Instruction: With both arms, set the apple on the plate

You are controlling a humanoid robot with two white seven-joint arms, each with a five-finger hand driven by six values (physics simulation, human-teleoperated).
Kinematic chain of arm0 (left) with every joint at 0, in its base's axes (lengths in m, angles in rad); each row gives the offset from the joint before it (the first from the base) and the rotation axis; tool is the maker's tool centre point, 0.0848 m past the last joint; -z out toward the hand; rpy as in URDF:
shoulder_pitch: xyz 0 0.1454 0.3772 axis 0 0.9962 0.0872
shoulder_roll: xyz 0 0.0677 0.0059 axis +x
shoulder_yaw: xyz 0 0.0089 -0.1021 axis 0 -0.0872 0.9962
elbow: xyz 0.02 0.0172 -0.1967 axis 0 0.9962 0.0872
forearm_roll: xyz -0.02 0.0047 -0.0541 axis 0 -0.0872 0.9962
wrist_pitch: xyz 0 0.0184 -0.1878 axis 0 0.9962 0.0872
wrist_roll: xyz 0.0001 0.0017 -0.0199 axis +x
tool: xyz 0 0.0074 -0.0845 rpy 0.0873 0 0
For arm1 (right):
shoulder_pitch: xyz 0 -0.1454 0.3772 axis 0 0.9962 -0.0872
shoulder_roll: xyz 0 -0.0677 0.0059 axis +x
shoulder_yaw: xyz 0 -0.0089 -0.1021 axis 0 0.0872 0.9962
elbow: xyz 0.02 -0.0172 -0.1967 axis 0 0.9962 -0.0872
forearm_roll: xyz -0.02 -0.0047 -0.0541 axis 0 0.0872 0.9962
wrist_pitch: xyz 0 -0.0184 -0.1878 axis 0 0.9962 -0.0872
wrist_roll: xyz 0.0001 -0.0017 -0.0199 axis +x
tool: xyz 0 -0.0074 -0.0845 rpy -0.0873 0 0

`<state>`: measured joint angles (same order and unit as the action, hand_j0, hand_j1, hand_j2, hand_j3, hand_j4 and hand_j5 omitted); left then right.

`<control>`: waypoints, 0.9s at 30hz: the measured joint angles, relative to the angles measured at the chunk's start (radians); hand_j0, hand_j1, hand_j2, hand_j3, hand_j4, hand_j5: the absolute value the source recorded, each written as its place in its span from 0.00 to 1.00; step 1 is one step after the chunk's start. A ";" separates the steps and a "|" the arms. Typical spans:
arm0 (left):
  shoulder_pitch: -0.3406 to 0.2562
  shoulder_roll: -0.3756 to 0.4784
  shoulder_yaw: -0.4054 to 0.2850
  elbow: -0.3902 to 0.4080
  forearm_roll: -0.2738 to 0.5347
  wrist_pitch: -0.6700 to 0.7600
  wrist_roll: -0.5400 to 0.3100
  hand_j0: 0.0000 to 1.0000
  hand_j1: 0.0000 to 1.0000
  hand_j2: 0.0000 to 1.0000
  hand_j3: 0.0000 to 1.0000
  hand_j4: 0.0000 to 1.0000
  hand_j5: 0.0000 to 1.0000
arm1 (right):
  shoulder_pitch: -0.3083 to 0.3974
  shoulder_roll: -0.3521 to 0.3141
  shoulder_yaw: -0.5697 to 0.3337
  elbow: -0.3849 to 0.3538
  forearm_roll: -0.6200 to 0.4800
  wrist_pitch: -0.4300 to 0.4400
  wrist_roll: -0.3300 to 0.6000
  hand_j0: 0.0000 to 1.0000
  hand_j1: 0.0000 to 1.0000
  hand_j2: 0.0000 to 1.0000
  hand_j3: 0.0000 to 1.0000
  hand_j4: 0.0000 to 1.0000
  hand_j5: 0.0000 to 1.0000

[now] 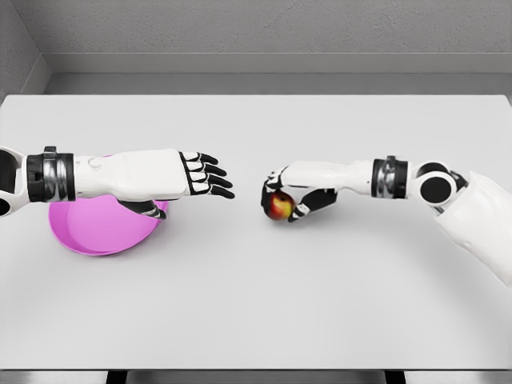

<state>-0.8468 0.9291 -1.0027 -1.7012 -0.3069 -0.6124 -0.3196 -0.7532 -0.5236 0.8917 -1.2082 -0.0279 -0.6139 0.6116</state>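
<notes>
A red and yellow apple (280,207) is at the middle of the white table, wrapped by the fingers of my right hand (282,196), whose arm comes in from the right edge. A pink plate (92,233) lies at the left, partly hidden under my left forearm. My left hand (210,176) reaches out over the table to the right of the plate, fingers straight and spread, holding nothing. About a hand's width of table separates the left fingertips from the apple.
The white table (256,304) stretches wide in front of and behind both hands. A grey wall rises behind its far edge, and the near edge runs along the bottom of the view.
</notes>
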 measured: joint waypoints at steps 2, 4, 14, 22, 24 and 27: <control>0.000 0.000 0.000 0.000 0.000 0.000 0.000 1.00 1.00 1.00 1.00 1.00 1.00 | -0.002 -0.001 -0.002 -0.001 0.004 0.000 0.000 1.00 1.00 1.00 1.00 1.00 1.00; 0.000 0.000 0.000 0.000 0.000 0.000 0.000 1.00 1.00 1.00 1.00 1.00 1.00 | -0.002 -0.004 -0.005 -0.001 0.006 0.000 0.000 1.00 1.00 1.00 1.00 1.00 1.00; -0.032 -0.139 -0.007 0.060 -0.002 0.000 -0.074 1.00 1.00 1.00 1.00 1.00 1.00 | 0.161 -0.189 -0.456 0.007 -0.005 0.001 0.000 1.00 1.00 1.00 1.00 1.00 1.00; -0.052 -0.364 -0.015 0.221 -0.004 -0.001 -0.159 1.00 1.00 1.00 1.00 1.00 1.00 | 0.176 -0.211 -0.517 -0.015 -0.059 0.001 0.000 1.00 1.00 1.00 1.00 1.00 1.00; -0.052 -0.382 -0.016 0.249 -0.011 -0.001 -0.162 1.00 1.00 1.00 1.00 1.00 1.00 | 0.176 -0.214 -0.512 -0.019 -0.062 0.000 0.000 1.00 1.00 1.00 1.00 1.00 1.00; -0.051 -0.406 -0.021 0.278 -0.044 -0.001 -0.164 1.00 1.00 1.00 1.00 1.00 1.00 | 0.176 -0.217 -0.509 -0.022 -0.064 0.000 0.000 1.00 1.00 1.00 1.00 1.00 1.00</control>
<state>-0.8974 0.5228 -1.0233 -1.4232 -0.3507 -0.6129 -0.4837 -0.5768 -0.7402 0.3826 -1.2304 -0.0920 -0.6136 0.6113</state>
